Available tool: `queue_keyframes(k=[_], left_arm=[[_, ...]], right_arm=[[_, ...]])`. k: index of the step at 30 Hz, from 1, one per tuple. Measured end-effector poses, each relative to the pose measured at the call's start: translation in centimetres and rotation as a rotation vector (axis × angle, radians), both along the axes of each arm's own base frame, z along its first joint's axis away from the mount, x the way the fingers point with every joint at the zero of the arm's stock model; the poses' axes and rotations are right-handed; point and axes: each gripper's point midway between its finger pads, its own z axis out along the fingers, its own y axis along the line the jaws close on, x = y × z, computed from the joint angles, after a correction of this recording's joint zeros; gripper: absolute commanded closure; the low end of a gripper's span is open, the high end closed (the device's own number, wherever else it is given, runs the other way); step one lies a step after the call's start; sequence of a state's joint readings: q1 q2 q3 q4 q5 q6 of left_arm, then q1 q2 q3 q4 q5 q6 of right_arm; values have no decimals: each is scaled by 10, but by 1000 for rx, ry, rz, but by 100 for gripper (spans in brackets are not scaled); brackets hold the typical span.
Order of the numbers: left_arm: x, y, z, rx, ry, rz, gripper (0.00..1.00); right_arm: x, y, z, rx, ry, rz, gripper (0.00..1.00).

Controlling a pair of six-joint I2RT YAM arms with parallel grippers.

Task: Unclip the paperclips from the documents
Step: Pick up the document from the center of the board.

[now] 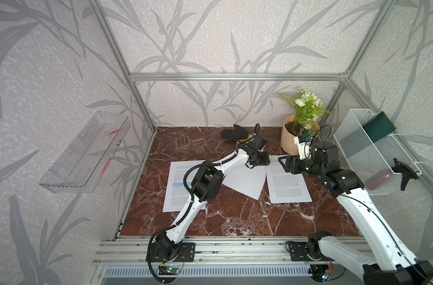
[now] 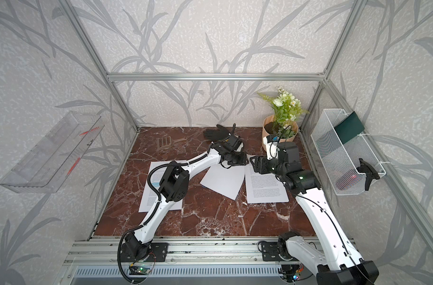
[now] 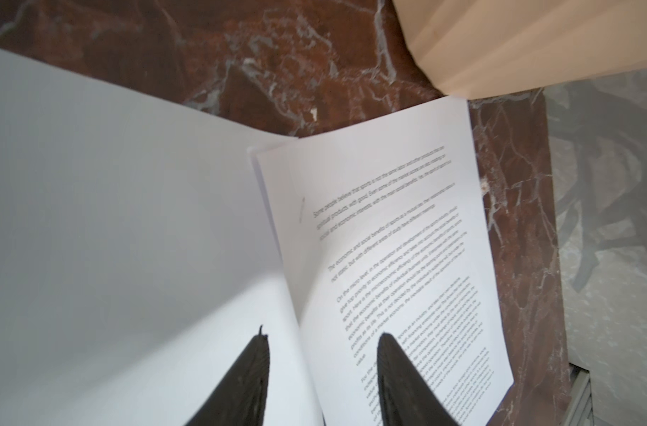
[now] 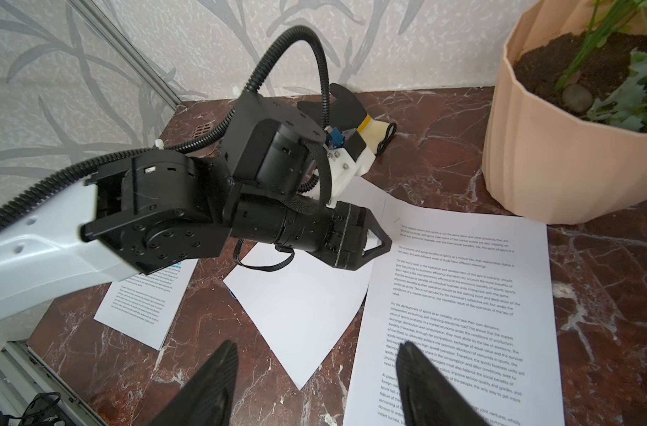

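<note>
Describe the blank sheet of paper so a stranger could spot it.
Start at the ribbed peach plant pot in the far right corner. Nearer the front lie white printed pages; the plain white sheet sits skewed between them, the only one without text.

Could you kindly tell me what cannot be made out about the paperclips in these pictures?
- Paperclips: too small in both top views; none certain.
- Grey mark on text-only document, left wrist view: blurred, maybe a clip.
- Highlighted document, top view: partly hidden by left arm.
</note>
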State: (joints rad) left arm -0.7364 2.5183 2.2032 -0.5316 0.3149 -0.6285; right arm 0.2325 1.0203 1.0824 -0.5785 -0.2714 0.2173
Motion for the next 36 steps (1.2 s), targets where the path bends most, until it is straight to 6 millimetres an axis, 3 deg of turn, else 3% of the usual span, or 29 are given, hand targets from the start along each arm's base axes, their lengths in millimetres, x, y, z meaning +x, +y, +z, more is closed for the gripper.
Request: queue_keyframes(k=[1, 5, 7, 16, 30, 36], left_arm=[[0, 0, -4, 5, 3, -3, 52], [-3, 0, -19, 25, 19, -22, 74], [-4, 0, -23, 28, 21, -31, 76], [-11, -17, -13, 1, -22, -96, 100], [-15, -24, -5, -20, -42, -134, 100], [-15, -18, 24, 16, -109, -138, 100]], right_arm=[[0, 0, 0, 0, 0, 0, 30], [0, 0, 0, 1, 0, 1, 30], [0, 0, 0, 1, 1, 1, 30], [-1, 1, 0, 4, 2, 6, 30], [-2, 1, -6, 2, 14, 8, 30], [-2, 1, -5, 1, 11, 8, 30]])
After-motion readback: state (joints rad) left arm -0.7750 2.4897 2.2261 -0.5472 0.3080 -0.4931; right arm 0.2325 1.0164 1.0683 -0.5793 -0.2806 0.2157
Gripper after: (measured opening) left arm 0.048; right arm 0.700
